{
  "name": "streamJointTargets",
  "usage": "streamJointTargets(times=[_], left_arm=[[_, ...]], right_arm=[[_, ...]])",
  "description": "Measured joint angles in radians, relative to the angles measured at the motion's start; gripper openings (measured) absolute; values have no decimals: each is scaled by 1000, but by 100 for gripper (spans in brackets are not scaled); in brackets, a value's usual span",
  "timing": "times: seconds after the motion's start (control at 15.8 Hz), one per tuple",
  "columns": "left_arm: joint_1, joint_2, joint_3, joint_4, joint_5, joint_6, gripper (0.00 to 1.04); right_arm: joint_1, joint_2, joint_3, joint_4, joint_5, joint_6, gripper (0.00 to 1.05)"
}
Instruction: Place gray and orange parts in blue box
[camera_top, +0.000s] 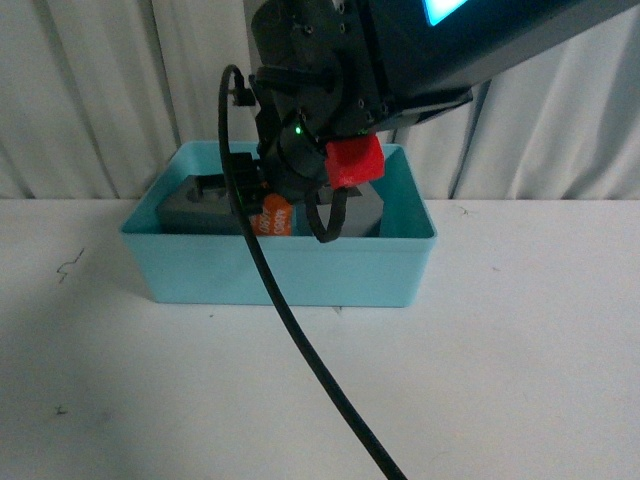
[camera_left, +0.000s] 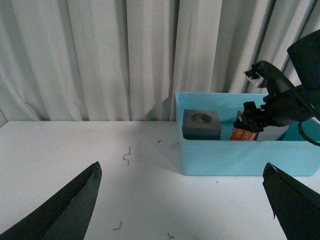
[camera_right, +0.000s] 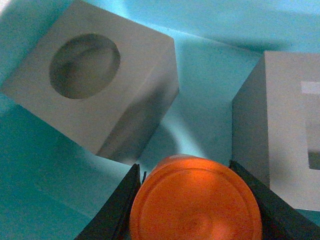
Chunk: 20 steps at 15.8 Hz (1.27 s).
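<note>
- Turquoise-blue box (camera_top: 280, 275) sits on a white table (camera_top: 520, 350) before a pale curtain (camera_top: 90, 90); both gray cubes lie inside it.
- Round-recess cube (camera_right: 95, 85) and square-recess cube (camera_right: 285, 130) lie apart, with bare box floor between them.
- Right gripper (camera_right: 192, 200) is inside the box, its fingers (camera_right: 120, 205) pressed against both sides of the orange cylinder (camera_right: 196, 200). I cannot tell whether the cylinder touches the floor.
- Right arm's red block (camera_top: 355, 160) and black cable (camera_top: 300, 340) hide much of the box interior from the front.
- Left gripper (camera_left: 182, 210) hangs wide apart over the table, near small pen marks (camera_left: 126, 156).
- White characters on the cylinder are too blurred to read.
</note>
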Motion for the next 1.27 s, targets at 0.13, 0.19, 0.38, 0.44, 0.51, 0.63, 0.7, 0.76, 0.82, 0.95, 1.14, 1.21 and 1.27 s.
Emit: streamJointTargets(times=[0.13,0.19,0.38,0.44,0.51,0.63,0.7,0.76,0.82,0.95,1.14,1.21,1.27], left_arm=[[0,0,0,0,0,0,98],[0,0,0,0,0,0,98],[0,0,0,0,0,0,98],[0,0,0,0,0,0,98],[0,0,0,0,0,0,98],[0,0,0,0,0,0,98],[0,0,0,0,0,0,98],[0,0,0,0,0,0,98],[0,0,0,0,0,0,98],[0,0,0,0,0,0,98],[0,0,0,0,0,0,98],[0,0,0,0,0,0,98],[0,0,0,0,0,0,98]], right_arm=[[-5,46,49,-37,3,5,47],[-5,60,77,-49,3,6,47],[-5,105,173,-107,3,7,47],[-5,118,187,-113,3,10,47],[-3,129,197,-121,4,10,47],[-3,149,204,-132,9,11,47],[-3,153,205,-128,11,11,57],[-3,154,205,-119,10,15,67],[-3,154,205,-100,5,23,77],[-3,140,181,-68,9,27,95],[-6,43,44,46,1,36,98],[-12,-45,-46,109,5,37,98],[-26,-173,-169,186,16,42,98]])
